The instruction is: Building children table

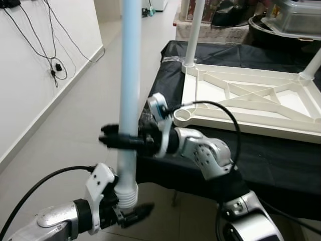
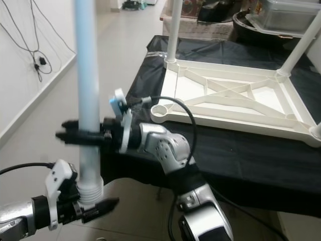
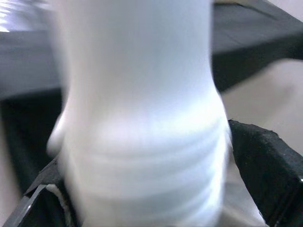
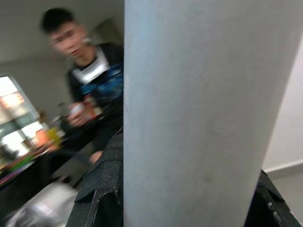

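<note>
A pale blue table leg [image 1: 129, 75] stands upright in front of me, off the table's left edge. My right gripper [image 1: 118, 139] is shut on its shaft, reaching across from the right. Lower down, my left gripper [image 1: 125, 206] is open around the leg just at its white threaded end [image 1: 126, 194]. The white tabletop [image 1: 241, 125] lies upside down on the black-covered table [image 1: 281, 165]. Its near left corner has an open round socket [image 1: 182, 115]. White legs [image 1: 193, 35] stand in the two far corners. In the left wrist view the threaded end [image 3: 142, 142] sits between the black fingers [image 3: 265, 165].
A white wall with hanging cables [image 1: 50, 55] runs along the left, with bare floor [image 1: 75, 125] between it and the table. Plastic bins [image 1: 296, 15] stand behind the table. A person [image 4: 94, 80] is in the background of the right wrist view.
</note>
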Available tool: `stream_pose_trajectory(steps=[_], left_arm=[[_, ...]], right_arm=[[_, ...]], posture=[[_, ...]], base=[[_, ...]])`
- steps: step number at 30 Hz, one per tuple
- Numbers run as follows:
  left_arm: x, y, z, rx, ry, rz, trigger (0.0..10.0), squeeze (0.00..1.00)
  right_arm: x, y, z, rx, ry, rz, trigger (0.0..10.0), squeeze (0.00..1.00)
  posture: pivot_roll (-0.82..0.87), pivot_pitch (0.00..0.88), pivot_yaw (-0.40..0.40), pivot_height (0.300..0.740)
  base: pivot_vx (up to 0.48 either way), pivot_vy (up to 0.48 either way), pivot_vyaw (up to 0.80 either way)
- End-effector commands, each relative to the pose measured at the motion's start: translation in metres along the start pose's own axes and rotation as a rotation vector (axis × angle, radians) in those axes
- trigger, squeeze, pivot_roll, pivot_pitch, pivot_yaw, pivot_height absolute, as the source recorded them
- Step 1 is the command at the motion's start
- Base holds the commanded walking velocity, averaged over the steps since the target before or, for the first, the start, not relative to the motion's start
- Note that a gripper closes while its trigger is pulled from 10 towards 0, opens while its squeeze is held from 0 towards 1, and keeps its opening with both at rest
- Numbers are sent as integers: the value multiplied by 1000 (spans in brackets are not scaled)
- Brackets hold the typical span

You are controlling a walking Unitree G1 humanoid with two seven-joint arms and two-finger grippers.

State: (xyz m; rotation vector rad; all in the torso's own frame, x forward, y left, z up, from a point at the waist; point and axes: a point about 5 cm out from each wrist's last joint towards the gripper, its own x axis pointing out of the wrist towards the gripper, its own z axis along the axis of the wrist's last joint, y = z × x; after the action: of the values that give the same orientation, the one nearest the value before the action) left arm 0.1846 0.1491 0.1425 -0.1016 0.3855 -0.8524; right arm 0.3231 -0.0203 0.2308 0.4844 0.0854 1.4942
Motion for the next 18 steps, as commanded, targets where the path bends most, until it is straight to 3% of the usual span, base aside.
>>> stream_pose_trajectory(steps=[1, 12, 15, 18], left_arm=[[6, -27, -11, -57, -9, -84, 10000, 0], [-1, -13, -27, -77, -55, 189, 10000, 0], [-3, 3, -12, -12, -169, 428, 10000, 0], [-3, 6, -6, -1, -208, 482, 10000, 0]], right_arm=[[-28, -24, 42, -195, -193, -310, 0, 0], [-48, -28, 50, -143, -296, -386, 0, 0], [-49, -37, 57, -353, -285, -635, 0, 0], [-51, -39, 60, -401, -299, -708, 0, 0]], posture=[[121, 74, -11, 740], [123, 56, -11, 740], [123, 48, -11, 740], [123, 48, -11, 740]], base=[[0, 0, 0], [0, 0, 0], [0, 0, 0], [0, 0, 0]])
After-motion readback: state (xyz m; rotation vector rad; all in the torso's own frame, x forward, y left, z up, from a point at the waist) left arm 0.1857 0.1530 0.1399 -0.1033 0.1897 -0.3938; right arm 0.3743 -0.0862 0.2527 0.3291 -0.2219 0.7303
